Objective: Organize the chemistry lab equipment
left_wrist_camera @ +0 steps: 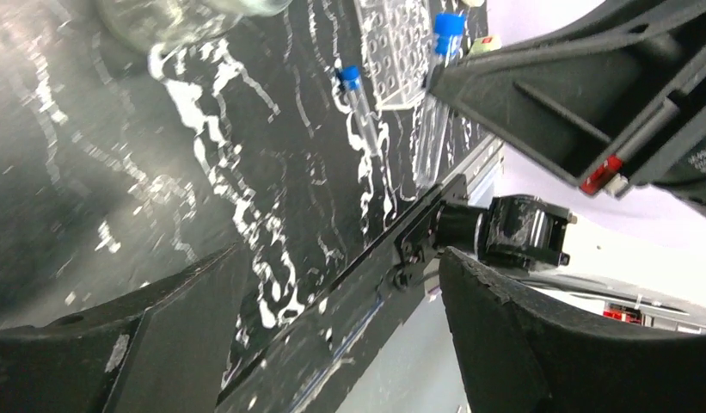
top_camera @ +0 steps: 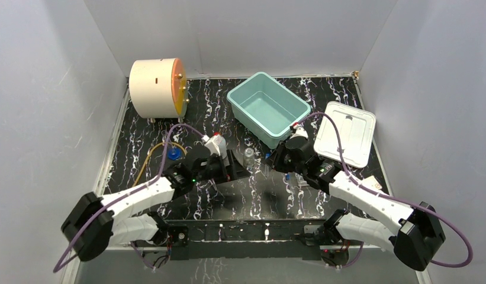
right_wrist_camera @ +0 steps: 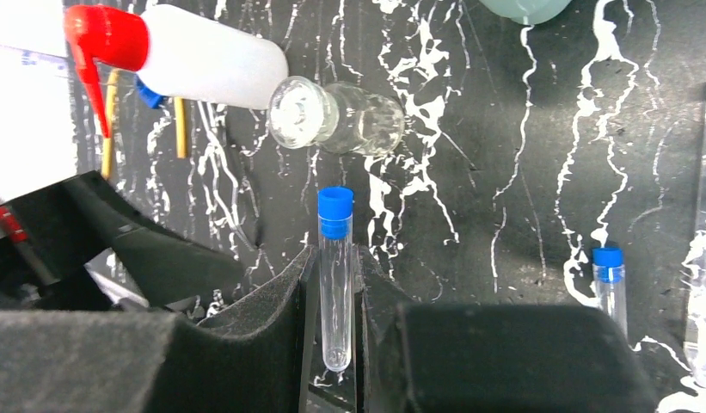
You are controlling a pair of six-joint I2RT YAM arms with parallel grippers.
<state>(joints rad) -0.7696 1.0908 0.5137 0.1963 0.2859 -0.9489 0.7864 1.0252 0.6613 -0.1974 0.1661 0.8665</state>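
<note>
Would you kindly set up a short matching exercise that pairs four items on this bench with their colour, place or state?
Things:
1. blue-capped tube
2. squeeze bottle
3. teal bin
4. white lid

Descriptions:
a. lies flat to the right of the bin in the top view
b. clamped between the fingers of the right tool
c. open-topped, nothing visible inside
d. white body with a red nozzle

Pairs: 1-b, 2-d, 3-c, 4-a
</note>
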